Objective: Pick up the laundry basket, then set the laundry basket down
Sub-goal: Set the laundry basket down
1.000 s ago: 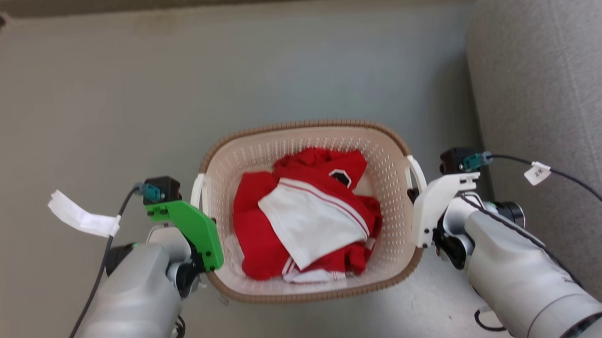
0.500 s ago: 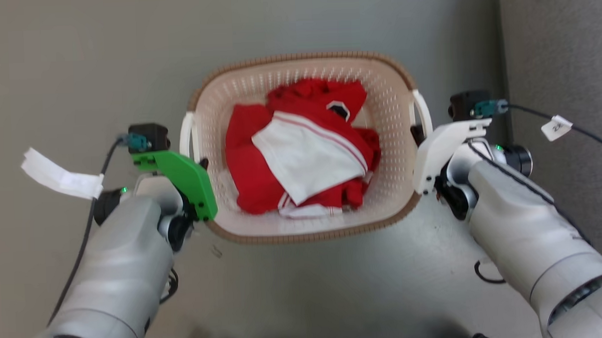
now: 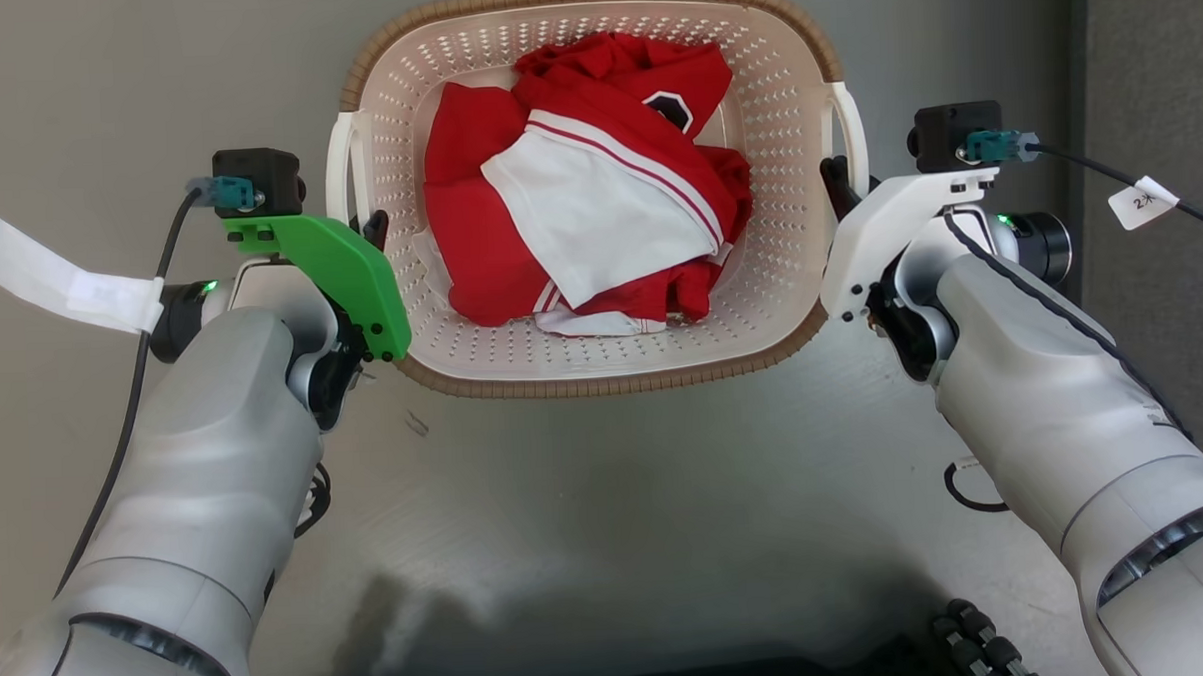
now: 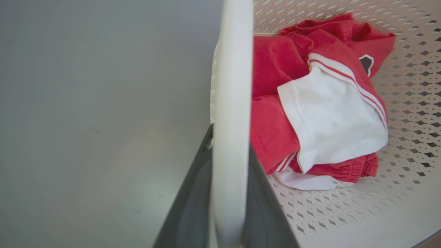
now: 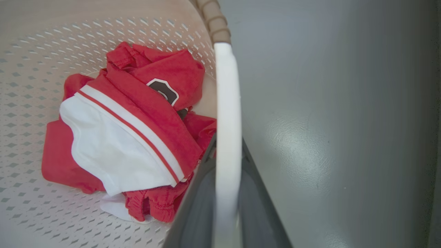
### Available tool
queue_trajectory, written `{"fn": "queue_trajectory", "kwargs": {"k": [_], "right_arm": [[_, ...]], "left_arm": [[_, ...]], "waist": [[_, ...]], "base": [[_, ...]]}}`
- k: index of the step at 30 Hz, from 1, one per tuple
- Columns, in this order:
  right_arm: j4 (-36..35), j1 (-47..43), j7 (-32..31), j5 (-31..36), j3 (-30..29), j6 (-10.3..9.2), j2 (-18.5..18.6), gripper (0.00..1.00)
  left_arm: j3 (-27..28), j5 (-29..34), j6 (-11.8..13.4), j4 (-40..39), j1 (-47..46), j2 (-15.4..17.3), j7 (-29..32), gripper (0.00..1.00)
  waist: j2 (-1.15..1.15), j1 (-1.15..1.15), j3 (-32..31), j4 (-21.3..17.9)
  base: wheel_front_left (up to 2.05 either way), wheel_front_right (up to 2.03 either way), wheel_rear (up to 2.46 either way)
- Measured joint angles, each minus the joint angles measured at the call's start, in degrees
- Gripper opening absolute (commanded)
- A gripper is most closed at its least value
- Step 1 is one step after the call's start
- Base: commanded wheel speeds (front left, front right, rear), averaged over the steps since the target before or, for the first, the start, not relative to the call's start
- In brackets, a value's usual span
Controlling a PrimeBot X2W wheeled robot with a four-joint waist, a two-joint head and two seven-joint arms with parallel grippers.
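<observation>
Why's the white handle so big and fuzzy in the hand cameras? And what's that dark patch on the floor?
Left wrist view: the handle of the laundry basket is very near the lens, so huge and soft-edged; right wrist view: same for the other handle, plus pale glare on the floor; head view: that patch is a shadow.

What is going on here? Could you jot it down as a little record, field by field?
Object held: laundry basket, cream with brown rim
Contents: red and white clothes
Left hand: shut on the left white handle
Right hand: shut on the right white handle
Underneath: grey floor
Lifted or resting: cannot tell
</observation>
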State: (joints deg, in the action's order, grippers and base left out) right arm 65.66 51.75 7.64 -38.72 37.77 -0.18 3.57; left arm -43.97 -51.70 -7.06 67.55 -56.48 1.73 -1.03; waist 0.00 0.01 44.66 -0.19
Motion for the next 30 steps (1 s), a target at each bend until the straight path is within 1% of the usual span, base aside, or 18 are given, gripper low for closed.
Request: {"fn": "queue_trajectory", "kwargs": {"k": [11, 13, 24, 26, 30], "right_arm": [[1.60, 0.73, 0.91, -0.02, 0.01, 0.29, -0.26, 0.00], [1.88, 0.75, 0.93, -0.03, -0.01, 0.64, -0.29, 0.00], [3.31, 2.09, 0.89, 0.05, 0.46, 0.87, -0.58, 0.00], [3.61, 2.16, 0.53, 0.00, 0.42, 1.38, -0.60, 0.00], [3.91, 2.25, 0.40, -0.01, 0.42, 1.66, -0.65, 0.00]], "left_arm": [[-0.38, 0.03, -0.05, 0.97, -0.21, -0.41, -0.98, 0.00], [-0.46, 0.03, -0.07, 1.21, -0.21, -0.49, -1.01, 0.00], [-0.98, 0.04, -0.10, 2.15, -1.37, -0.70, -0.29, 0.00], [-1.25, 0.05, -0.24, 2.30, -1.41, -0.70, 0.00, 0.00], [-1.60, 0.05, -0.25, 2.40, -1.41, -0.70, 0.47, 0.00]], "waist": [[0.00, 0.00, 4.08, -0.04], [0.00, 0.00, 4.33, -0.03], [0.00, -0.01, 5.24, -0.18], [0.00, -0.01, 5.51, -0.24], [0.00, -0.01, 5.89, -0.29]], "base": [[0.00, 0.00, 0.00], [0.00, 0.00, 0.00], [0.00, 0.00, 0.00], [0.00, 0.00, 0.00], [0.00, 0.00, 0.00]]}}
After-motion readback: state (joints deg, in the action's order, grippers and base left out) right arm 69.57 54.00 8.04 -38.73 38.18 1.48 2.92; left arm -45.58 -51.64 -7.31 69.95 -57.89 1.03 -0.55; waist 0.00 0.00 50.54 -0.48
